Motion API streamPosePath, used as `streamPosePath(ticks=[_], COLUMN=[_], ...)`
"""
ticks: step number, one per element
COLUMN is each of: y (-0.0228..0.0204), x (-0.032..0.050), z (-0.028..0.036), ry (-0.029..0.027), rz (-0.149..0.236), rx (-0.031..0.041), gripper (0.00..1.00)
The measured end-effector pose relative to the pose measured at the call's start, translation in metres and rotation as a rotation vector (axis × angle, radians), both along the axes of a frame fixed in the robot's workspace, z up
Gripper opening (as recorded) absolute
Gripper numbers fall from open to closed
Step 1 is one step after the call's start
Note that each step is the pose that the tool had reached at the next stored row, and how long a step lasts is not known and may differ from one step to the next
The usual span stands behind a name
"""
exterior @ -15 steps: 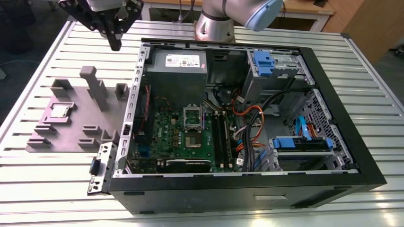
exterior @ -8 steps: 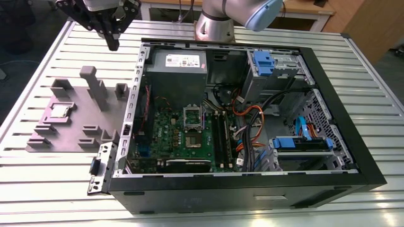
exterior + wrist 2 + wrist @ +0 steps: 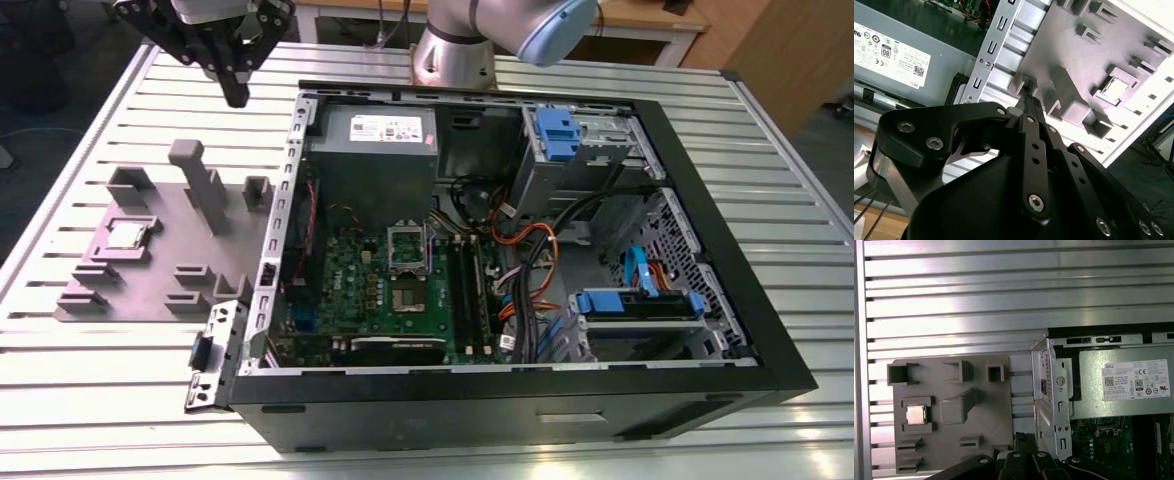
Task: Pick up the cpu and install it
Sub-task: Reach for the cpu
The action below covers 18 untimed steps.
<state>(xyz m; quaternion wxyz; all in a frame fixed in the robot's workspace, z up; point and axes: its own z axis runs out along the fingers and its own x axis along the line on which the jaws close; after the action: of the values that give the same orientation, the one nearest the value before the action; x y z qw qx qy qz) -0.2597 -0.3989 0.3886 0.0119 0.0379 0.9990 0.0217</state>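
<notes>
Exterior view: we are seeing the gripper (image 3: pixel 238 95), pinched narrow and empty, hanging at eleven o'clock of the computer case (image 3: pixel 507 420), the cpu (image 3: pixel 127 234) lying in the grey fixture (image 3: pixel 150 288) at nine o'clock. In both wrist views, the cpu (image 3: pixel 1115 89) (image 3: pixel 916 415) is sitting in its pocket, untouched.

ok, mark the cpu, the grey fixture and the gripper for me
cpu (image 3: pixel 127 234), exterior view, centre of its silvery top.
grey fixture (image 3: pixel 986 412), first wrist view, bare flat base.
gripper (image 3: pixel 238 95), exterior view, midway between its fingertips.
</notes>
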Motion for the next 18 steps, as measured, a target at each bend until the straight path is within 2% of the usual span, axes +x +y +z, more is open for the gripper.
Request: streamPosePath(ticks=[14, 16, 18], y=[0.0000, 0.0000, 0.0000], x=[-0.0040, -0.0072, -0.0075], z=[-0.0007, -0.0015, -0.0015], ry=[0.0025, 0.0060, 0.0064], rz=[0.000, 0.000, 0.000], rx=[-0.0001, 0.0000, 0.0000], gripper=[0.11, 0.11, 0.11])
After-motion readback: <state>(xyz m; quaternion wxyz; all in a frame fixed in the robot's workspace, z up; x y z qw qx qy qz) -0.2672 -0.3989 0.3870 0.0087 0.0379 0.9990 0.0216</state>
